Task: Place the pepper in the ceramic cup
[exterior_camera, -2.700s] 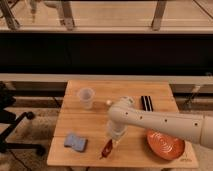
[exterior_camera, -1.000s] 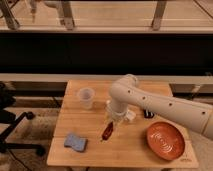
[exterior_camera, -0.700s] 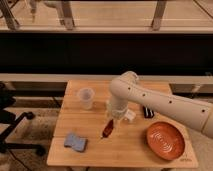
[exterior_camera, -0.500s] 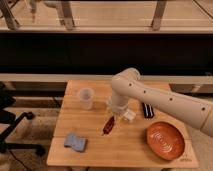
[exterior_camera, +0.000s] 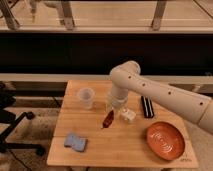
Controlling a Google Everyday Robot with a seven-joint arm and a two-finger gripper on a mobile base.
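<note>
Pepper [exterior_camera: 108, 120] hangs tilted from my end effector [exterior_camera: 111, 110], which is clenched on its upper end. The lower tip points down and to the left, well above the worktop [exterior_camera: 125, 150]. The ceramic cup [exterior_camera: 86, 98] stands upright to the left, near the pepper but apart from it, with nothing over its mouth.

To make this carry clean, I would lift until the dangling tip clears the rim. Then I would cross over, centre above the mouth, and lower the tip inside before letting go. The pepper is long for so small a cup. A sideways brush could probably topple the cup, and an early release might bounce the pepper off the rim. Bringing it closer to upright would help.

The worktop is pale wood. It also carries a blue sponge [exterior_camera: 75, 142] at the front left and a small white object [exterior_camera: 127, 115] just right of the pepper. A black bar [exterior_camera: 146, 106] lies beyond that, and an orange-red plate [exterior_camera: 165, 141] sits at the front right. An office chair [exterior_camera: 11, 124] stands on the floor to the left. A dark wall and railing run behind.
</note>
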